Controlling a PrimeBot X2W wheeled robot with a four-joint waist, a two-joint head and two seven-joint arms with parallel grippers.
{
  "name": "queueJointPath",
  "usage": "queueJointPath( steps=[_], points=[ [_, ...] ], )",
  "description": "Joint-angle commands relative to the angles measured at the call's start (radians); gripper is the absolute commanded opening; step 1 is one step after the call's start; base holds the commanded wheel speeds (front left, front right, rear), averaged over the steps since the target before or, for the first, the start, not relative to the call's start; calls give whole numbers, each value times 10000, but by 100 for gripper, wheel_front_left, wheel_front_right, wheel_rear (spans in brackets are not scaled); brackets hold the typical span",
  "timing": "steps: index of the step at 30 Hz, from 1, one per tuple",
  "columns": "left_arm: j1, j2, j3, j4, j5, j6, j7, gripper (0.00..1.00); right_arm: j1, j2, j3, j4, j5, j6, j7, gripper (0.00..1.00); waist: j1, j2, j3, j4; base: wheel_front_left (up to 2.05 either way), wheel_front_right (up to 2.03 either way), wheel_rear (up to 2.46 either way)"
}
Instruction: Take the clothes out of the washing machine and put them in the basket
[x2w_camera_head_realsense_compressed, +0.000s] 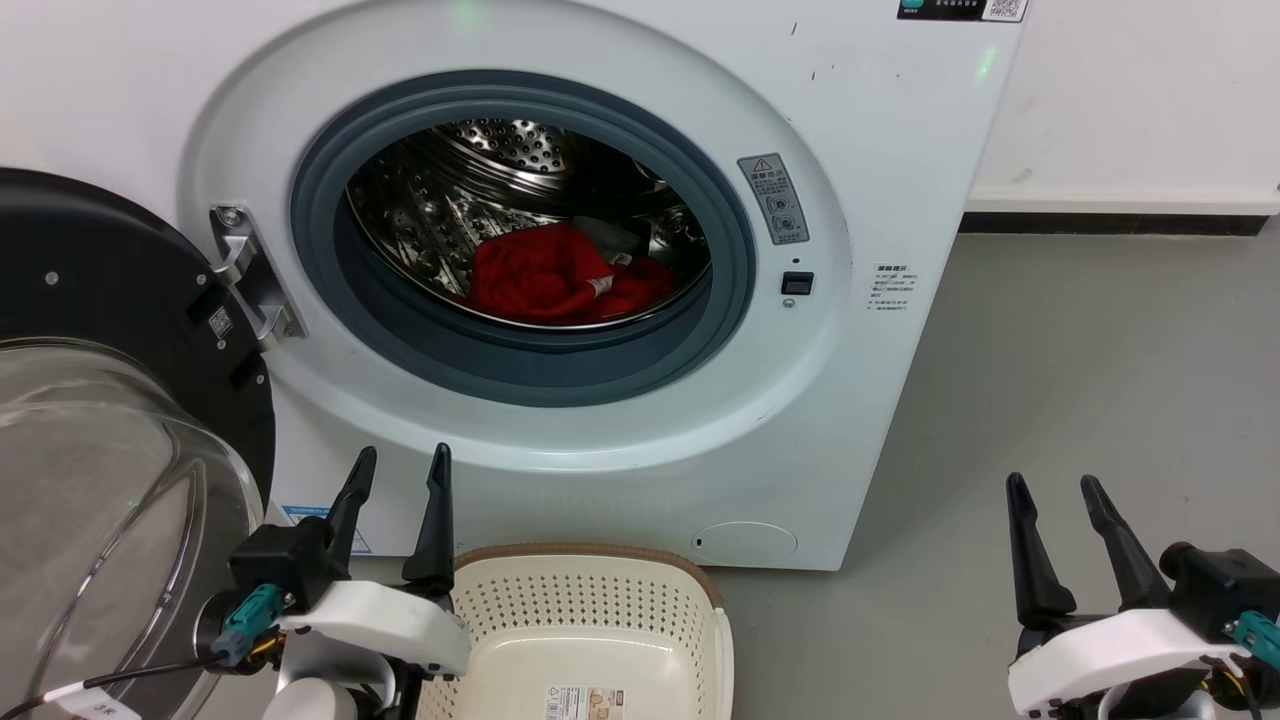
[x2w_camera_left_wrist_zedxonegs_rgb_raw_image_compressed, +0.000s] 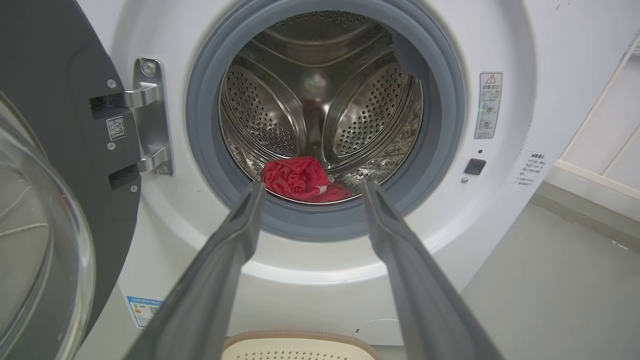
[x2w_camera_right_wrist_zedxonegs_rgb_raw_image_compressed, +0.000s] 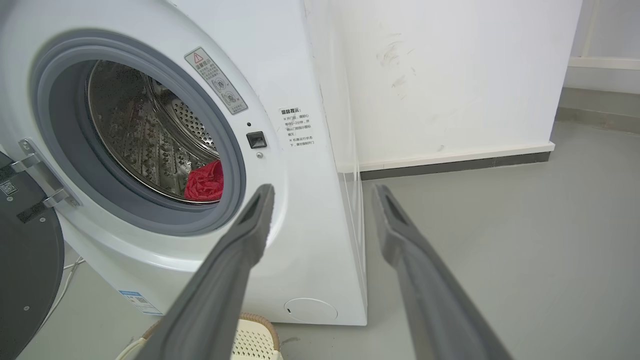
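Observation:
The white washing machine (x2w_camera_head_realsense_compressed: 860, 180) stands in front of me with its porthole open. Red clothes (x2w_camera_head_realsense_compressed: 555, 275) lie bunched at the bottom of the steel drum, and the left wrist view shows the clothes (x2w_camera_left_wrist_zedxonegs_rgb_raw_image_compressed: 300, 179) beyond my fingers. The cream basket (x2w_camera_head_realsense_compressed: 590, 620) sits on the floor right below the porthole, holding no garments. My left gripper (x2w_camera_head_realsense_compressed: 400, 465) is open and empty beside the basket's left rim, below the porthole. My right gripper (x2w_camera_head_realsense_compressed: 1055, 490) is open and empty over the floor to the machine's right. The right wrist view catches the clothes (x2w_camera_right_wrist_zedxonegs_rgb_raw_image_compressed: 205, 182) too.
The black-rimmed glass door (x2w_camera_head_realsense_compressed: 90, 420) is swung wide open on the left, close to my left arm. Its metal hinge (x2w_camera_head_realsense_compressed: 250, 270) juts from the machine front. Grey floor (x2w_camera_head_realsense_compressed: 1080, 380) stretches to the right, up to a white wall with a dark skirting.

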Motion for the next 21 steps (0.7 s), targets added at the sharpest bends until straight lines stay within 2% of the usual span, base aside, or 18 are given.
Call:
queueJointPath(
  steps=[1, 21],
  points=[
    [-206, 71, -8, 2, 222, 13, -98, 100, 113, -44, 9, -121, -260, 0, -24, 100, 0, 0, 3, -3, 0, 0, 0],
    [-252, 28, 45, 191, 1436, 46, -474, 100, 122, -44, 77, -204, -1829, -1, -208, 100, 0, 0, 107, -96, 0, 0, 0]
  ],
)
